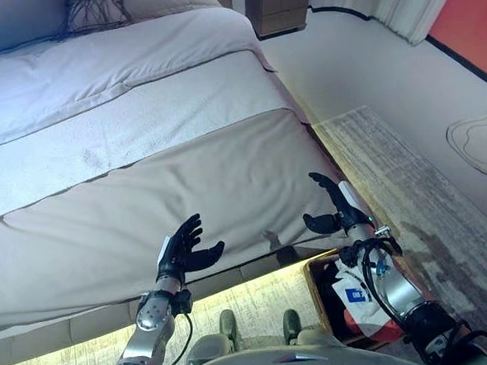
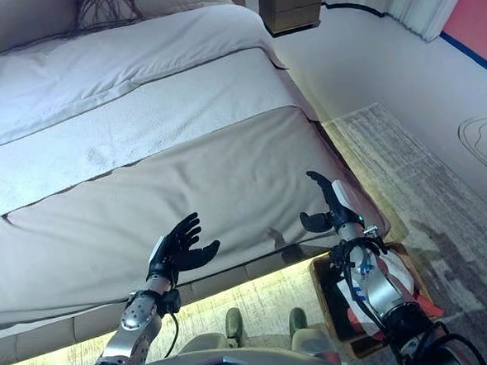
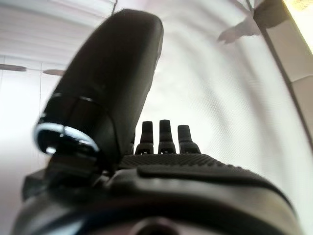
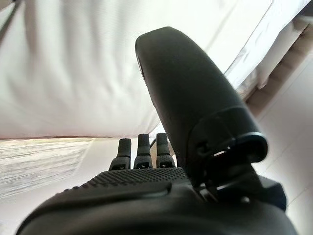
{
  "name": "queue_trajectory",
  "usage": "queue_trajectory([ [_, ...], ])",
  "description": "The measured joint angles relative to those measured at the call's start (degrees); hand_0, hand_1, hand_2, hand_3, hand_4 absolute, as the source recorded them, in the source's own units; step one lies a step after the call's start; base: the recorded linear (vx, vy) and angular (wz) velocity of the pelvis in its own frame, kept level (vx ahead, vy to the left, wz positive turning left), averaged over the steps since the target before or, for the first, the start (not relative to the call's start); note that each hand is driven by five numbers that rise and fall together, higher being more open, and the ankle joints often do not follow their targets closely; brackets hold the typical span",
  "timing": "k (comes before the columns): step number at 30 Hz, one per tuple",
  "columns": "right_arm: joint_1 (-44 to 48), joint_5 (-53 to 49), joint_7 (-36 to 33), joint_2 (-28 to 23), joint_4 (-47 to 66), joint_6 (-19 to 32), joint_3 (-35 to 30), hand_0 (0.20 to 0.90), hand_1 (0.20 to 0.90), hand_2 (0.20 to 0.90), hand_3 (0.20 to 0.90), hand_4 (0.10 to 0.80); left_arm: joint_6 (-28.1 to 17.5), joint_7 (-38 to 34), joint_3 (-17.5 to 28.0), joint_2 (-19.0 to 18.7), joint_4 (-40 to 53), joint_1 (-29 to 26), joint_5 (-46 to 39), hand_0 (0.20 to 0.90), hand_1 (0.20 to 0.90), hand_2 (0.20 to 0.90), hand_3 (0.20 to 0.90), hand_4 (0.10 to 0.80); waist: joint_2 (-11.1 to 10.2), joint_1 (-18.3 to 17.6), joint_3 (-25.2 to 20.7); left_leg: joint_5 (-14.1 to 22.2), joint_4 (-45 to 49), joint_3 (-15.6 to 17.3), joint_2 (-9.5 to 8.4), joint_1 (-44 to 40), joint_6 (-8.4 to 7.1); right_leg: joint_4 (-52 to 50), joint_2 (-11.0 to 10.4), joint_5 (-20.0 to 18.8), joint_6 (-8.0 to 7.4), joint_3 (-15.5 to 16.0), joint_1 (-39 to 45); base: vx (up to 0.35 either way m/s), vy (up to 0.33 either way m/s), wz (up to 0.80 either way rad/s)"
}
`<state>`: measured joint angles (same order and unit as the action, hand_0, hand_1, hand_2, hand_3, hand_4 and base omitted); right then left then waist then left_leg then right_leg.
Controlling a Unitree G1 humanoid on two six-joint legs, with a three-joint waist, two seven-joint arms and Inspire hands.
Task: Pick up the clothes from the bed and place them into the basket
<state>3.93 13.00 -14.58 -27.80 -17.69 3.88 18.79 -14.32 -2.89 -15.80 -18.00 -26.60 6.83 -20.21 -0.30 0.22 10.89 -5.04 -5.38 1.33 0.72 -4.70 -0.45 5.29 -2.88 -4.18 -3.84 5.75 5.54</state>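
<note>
The bed (image 1: 185, 178) has a grey cover and a lighter band across its middle; I see no loose clothes on it. My left hand (image 1: 184, 247) is open and empty over the bed's near edge. My right hand (image 1: 334, 207) is open and empty over the bed's near right corner. The basket (image 1: 328, 303) stands on the floor under my right arm, at the bed's foot, with red and white clothes (image 1: 355, 294) in it. In the wrist views both hands (image 3: 166, 139) (image 4: 139, 149) show straight fingers over the bedcover, holding nothing.
Pillows (image 1: 92, 10) lie at the head of the bed. A wooden nightstand (image 1: 278, 7) stands at the far right of the bed. A grey rug (image 1: 409, 189) runs along the bed's right side, with curtains (image 1: 406, 3) beyond.
</note>
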Motion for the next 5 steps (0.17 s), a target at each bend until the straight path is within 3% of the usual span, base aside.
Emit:
queue_trajectory([
  [5,-0.5,-0.1,0.3,1.8,0.5,0.0,0.3,0.9,0.9,0.9,0.9,0.8,0.0,1.0,0.0,0.0,0.0,0.0,-0.2,0.9,0.9,0.9,0.9,0.8,-0.4,-0.1,-0.3,-0.2,0.0,-1.0,-0.04,-0.2,0.06,0.0,-0.1,0.0,-0.01,1.1,0.7,0.04,0.011,0.1],
])
